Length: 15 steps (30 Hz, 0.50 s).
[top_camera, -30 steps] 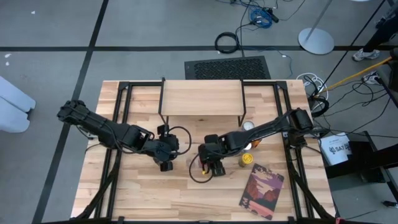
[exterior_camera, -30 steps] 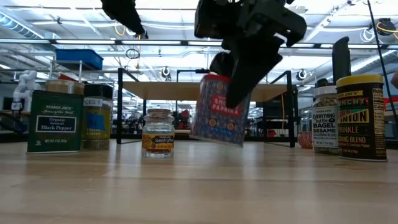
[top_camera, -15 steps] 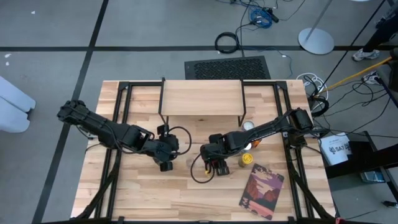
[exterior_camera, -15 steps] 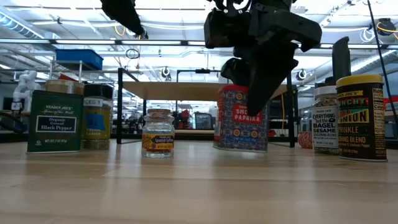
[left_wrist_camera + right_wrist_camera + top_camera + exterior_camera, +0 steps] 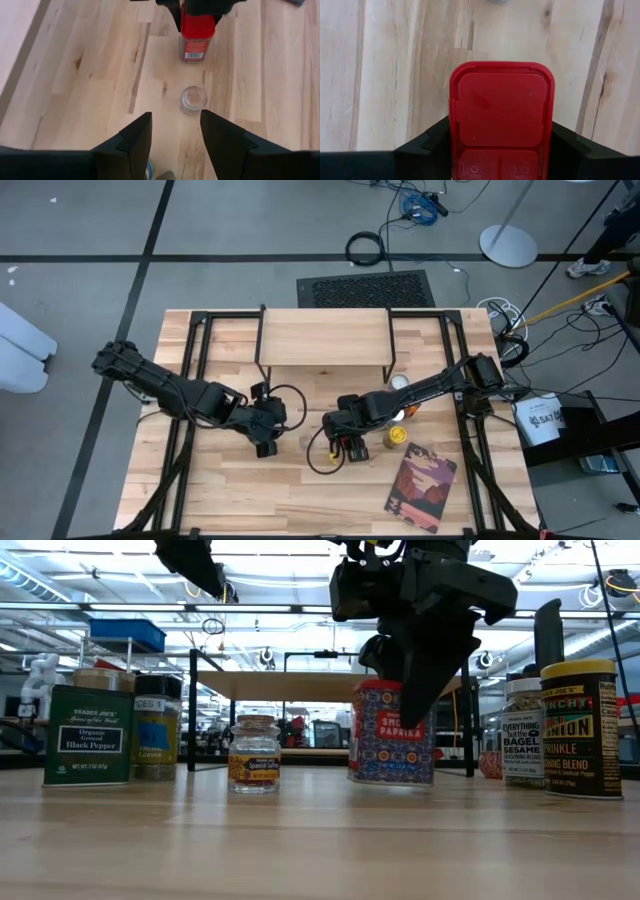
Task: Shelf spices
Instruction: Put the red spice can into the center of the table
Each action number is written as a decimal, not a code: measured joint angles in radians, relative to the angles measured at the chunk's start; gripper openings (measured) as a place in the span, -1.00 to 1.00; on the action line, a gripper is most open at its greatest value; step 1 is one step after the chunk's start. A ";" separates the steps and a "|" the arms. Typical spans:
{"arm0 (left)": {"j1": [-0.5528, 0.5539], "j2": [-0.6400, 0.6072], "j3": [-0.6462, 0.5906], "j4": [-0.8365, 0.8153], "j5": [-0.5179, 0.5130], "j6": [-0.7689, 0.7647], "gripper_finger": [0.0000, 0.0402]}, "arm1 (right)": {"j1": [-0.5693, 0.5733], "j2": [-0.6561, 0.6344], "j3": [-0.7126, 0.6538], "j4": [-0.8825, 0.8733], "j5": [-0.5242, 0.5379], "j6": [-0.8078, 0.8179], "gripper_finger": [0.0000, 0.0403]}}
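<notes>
A red-lidded paprika tin [image 5: 392,735] stands upright on the table near the middle, with my right gripper [image 5: 352,448] shut on it from above. My left gripper [image 5: 175,135] hangs open above the table to the tin's left, holding nothing. A small glass jar [image 5: 193,98] stands on its base between the two grippers. The shelf [image 5: 325,337] stands at the table's far side, its plank top bare. More spices stand on their bases: a black pepper tin [image 5: 88,734], a bagel-sesame jar [image 5: 523,730] and a yellow-topped onion jar [image 5: 580,727]. My right gripper pinches the paprika tin between its two fingers [image 5: 427,142], one on each of two opposite sides just below the red lid [image 5: 501,117]. The fingers come from above, pointing steeply down. The tin stands upright, and its base [image 5: 392,780] appears to rest on the table.
A flat picture-covered book [image 5: 422,486] lies at the near right. A yellow-topped jar [image 5: 397,436] and a white-topped one [image 5: 399,383] stand close beside the right arm. Black frame rails [image 5: 190,370] run along the table's left and right sides.
The paprika tin hung tilted and clear of the table a second ago. It has since swung upright and come down onto its base. My right gripper has tipped more steeply downward with it and has kept its hold.
</notes>
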 joint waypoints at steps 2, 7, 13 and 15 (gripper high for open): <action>-0.009 0.000 0.000 -0.003 0.000 -0.015 -0.11 | 0.000 0.000 0.000 -0.011 -0.003 0.000 0.07; -0.030 0.000 0.000 -0.017 0.000 -0.037 -0.11 | 0.000 0.000 0.000 -0.038 -0.002 0.019 0.17; -0.052 0.000 0.000 -0.017 -0.001 -0.052 -0.11 | -0.001 0.000 0.000 0.000 0.000 0.019 0.36; -0.062 0.000 0.000 -0.017 -0.001 -0.069 -0.11 | -0.001 0.000 0.000 0.001 0.000 0.016 0.39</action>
